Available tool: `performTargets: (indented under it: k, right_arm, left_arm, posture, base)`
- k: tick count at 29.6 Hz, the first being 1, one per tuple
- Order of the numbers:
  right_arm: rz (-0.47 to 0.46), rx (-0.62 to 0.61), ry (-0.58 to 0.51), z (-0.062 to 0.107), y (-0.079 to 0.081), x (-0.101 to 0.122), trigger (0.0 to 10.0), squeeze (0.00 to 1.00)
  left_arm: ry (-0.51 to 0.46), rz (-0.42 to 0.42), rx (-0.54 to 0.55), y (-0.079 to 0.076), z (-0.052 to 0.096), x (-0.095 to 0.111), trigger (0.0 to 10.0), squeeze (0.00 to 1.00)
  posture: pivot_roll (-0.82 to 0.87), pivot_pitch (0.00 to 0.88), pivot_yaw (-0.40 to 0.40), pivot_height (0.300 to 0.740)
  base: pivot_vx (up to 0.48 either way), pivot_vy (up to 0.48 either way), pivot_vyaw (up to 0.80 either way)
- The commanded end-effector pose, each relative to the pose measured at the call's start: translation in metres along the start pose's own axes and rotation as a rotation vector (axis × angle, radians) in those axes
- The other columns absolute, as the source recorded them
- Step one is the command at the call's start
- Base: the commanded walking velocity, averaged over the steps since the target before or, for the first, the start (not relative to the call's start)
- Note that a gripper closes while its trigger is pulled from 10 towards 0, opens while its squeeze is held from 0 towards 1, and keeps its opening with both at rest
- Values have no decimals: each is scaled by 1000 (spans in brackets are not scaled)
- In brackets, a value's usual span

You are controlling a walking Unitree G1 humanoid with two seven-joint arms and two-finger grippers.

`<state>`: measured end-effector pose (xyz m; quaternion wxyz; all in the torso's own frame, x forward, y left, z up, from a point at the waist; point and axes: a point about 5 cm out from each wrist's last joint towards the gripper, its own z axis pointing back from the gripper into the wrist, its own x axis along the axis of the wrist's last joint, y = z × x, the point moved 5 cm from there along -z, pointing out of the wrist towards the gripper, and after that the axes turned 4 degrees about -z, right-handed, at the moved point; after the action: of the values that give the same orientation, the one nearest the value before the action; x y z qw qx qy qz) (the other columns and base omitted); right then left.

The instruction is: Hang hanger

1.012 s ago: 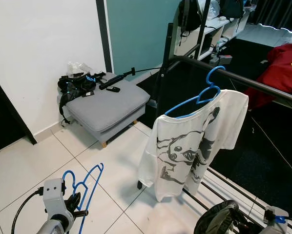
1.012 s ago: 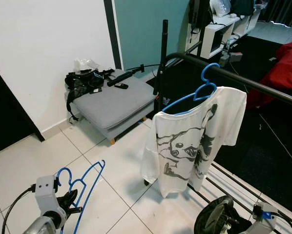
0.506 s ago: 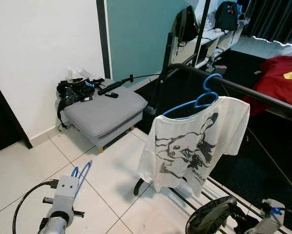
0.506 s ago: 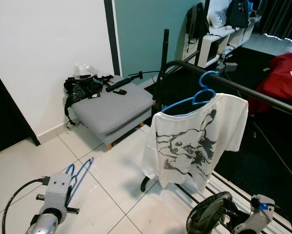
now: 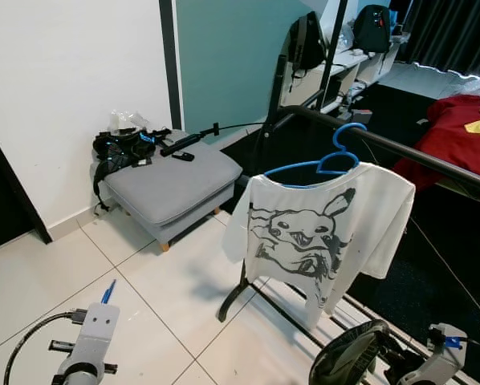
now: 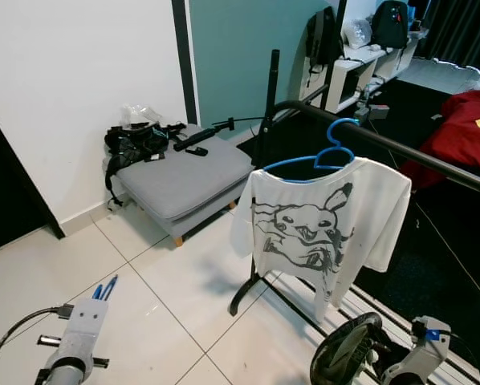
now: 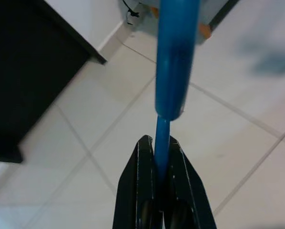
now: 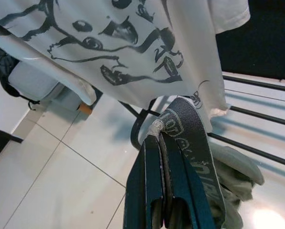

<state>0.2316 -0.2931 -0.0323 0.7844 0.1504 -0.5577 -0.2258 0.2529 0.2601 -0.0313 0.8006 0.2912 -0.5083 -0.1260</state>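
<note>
Counting the hangers gives two blue ones: one hooked over the black clothes rail (image 5: pixel 433 156) and carrying a white T-shirt (image 5: pixel 320 233) with a black cartoon print, and a second blue hanger (image 7: pixel 173 57) pinched in the left gripper (image 7: pixel 157 157), whose two black fingers are pressed together on its thin blue bar. In the head views only the tip of that held hanger (image 6: pixel 103 289) pokes up just beyond the left wrist, low at the robot's left. The hung hanger (image 5: pixel 328 160) sits well ahead and to the right of that gripper, up on the rail. The right gripper (image 8: pixel 161 143) is low at the robot's right, its fingers closed on the dark grey printed waistband of a folded grey-green garment (image 8: pixel 228 176), with the shirt's hem hanging just beyond the fingertips. One grey cushioned footstool (image 5: pixel 172 180) stands far ahead of the left gripper against the white wall, with a tangle of black straps (image 5: pixel 124 144) and one black stick-like device (image 5: pixel 184 140) on top. The floor (image 5: pixel 176 281) is pale glossy tile; a teal wall panel rises behind the stool, one red bedspread (image 5: pixel 457 132) lies far off to the right, and two black backpacks (image 5: pixel 372 16) hang or sit by the white shelves.
</note>
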Motion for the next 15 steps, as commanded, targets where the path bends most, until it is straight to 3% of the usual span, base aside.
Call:
performTargets:
  k: [1,8,15]
  right_arm:
    - [7,5,0,3,0,-4,10000,0]
    - [-2,10,-15,2,5,-5,10000,0]
    - [-6,4,-36,2,7,-4,10000,0]
  left_arm:
    - [-4,-117,12,4,2,-4,10000,0]
    - [-17,-217,29,4,2,-6,10000,0]
    - [-6,-225,38,5,2,-11,10000,0]
  posture:
    - [51,71,-53,740]
    - [56,74,-23,740]
    - [58,80,-18,740]
  base:
    - [0,0,0]
    - [0,0,0]
    - [0,0,0]
